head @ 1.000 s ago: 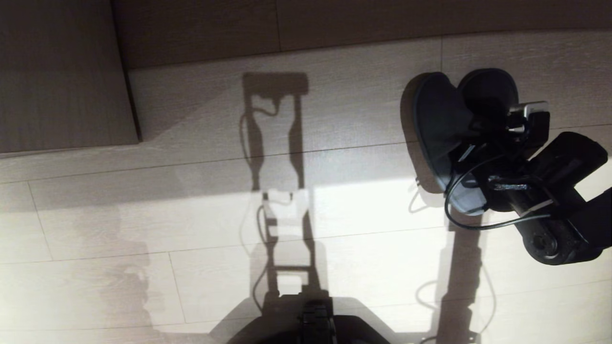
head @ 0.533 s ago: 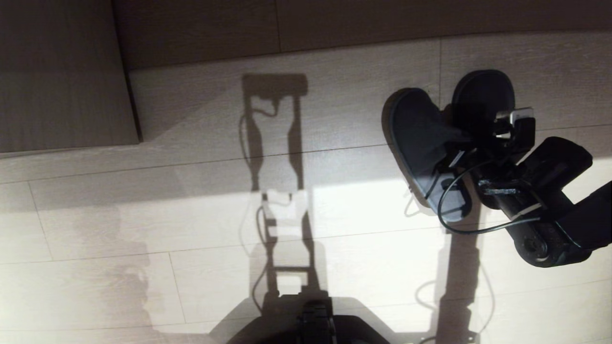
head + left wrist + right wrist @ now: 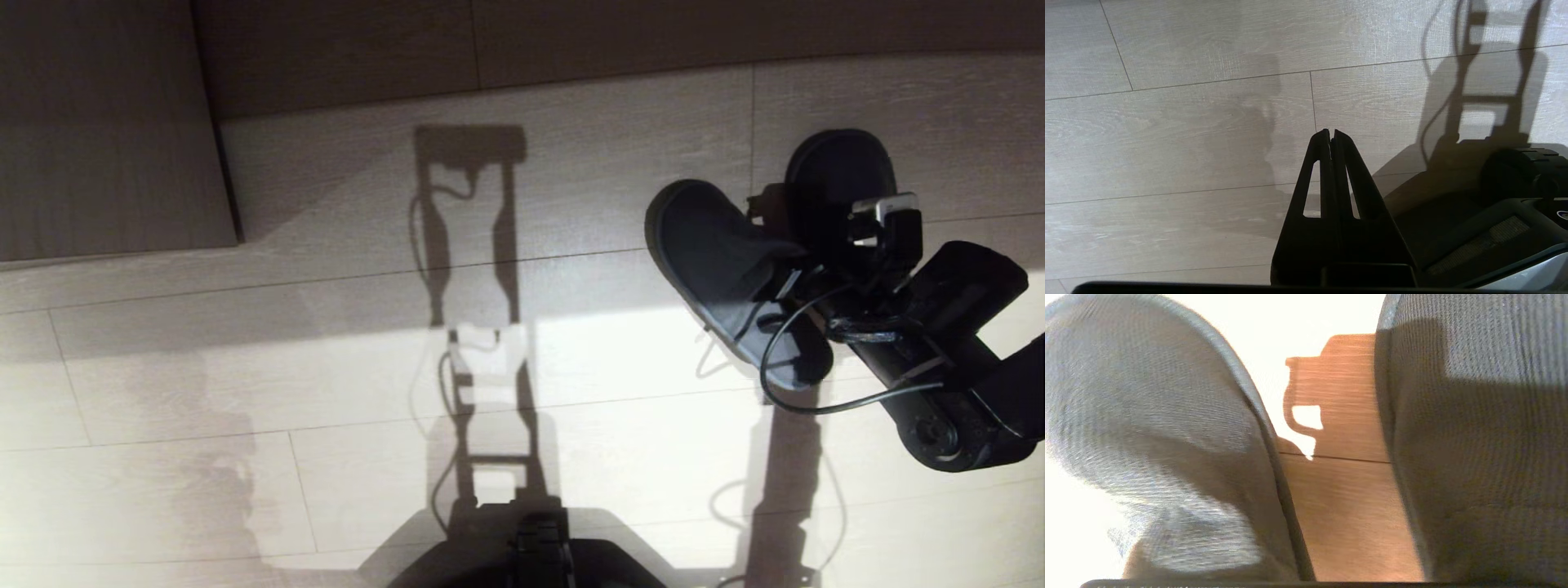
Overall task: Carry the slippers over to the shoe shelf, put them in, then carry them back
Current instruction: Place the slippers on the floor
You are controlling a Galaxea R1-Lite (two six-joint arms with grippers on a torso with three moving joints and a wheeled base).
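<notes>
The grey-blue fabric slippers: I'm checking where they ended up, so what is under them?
Pale wood-plank floor lies under the two grey-blue fabric slippers, a strip showing between them. The black right gripper and arm cover their near ends, so the floor there is hidden.

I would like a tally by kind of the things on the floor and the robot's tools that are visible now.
Slippers: 2, both lying on the floor, apart from each other.
Robot tools: 2, the right tool over the slippers and the left tool over bare floor.
Total: 4
</notes>
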